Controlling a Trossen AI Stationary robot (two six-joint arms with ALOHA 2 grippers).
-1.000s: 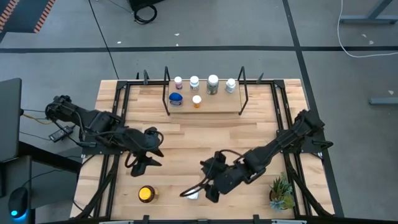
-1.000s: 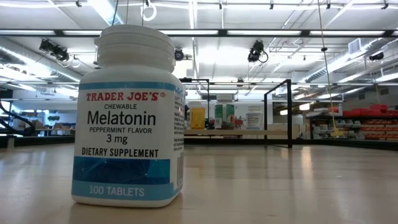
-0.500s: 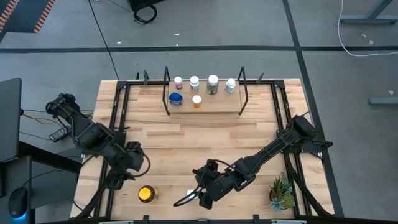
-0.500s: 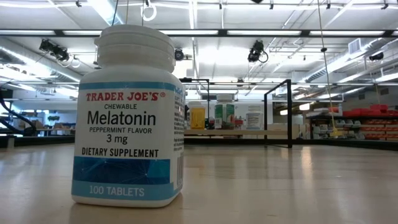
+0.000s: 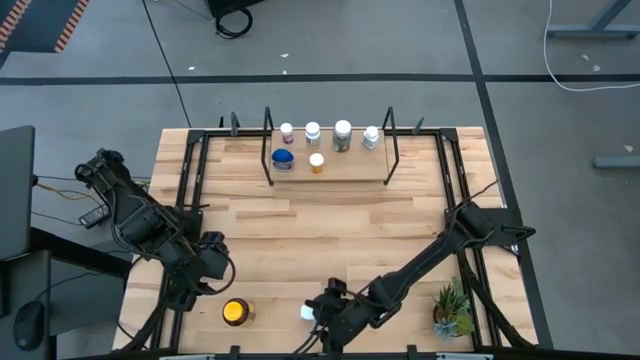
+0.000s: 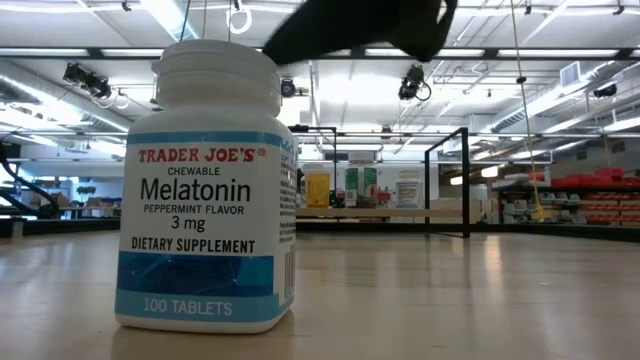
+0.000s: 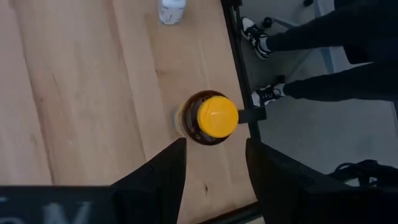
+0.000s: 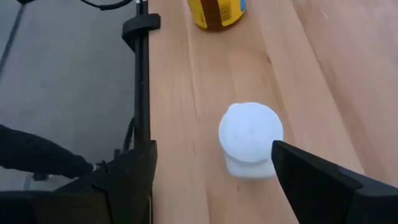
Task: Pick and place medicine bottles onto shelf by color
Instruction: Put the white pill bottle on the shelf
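A white-capped Melatonin bottle (image 5: 308, 313) stands upright near the table's near edge and fills the low view (image 6: 205, 190). My right gripper (image 5: 320, 318) hovers just over it, open, one finger on either side of the cap (image 8: 250, 134), touching nothing; it shows dark at the top of the low view (image 6: 350, 25). A yellow-capped amber bottle (image 5: 236, 312) stands to its left. My left gripper (image 5: 208, 282) is open high up, to the back left of it, and the cap (image 7: 214, 117) lies beyond the fingers. The shelf (image 5: 330, 172) at the far side carries several bottles.
On the shelf stand white-capped bottles (image 5: 343, 135) in a back row, with a blue-lidded one (image 5: 284, 159) and a small orange one (image 5: 317, 162) in front. A potted plant (image 5: 452, 308) stands at the near right corner. A person's legs (image 7: 323, 37) show beyond the near edge.
My left gripper has gone toward the table's near left corner and now stands high up, to the back left of the yellow-capped bottle. My right gripper has gone toward the near edge and down over the white-capped bottle, coming into the top of the low view. The bottles have stayed put.
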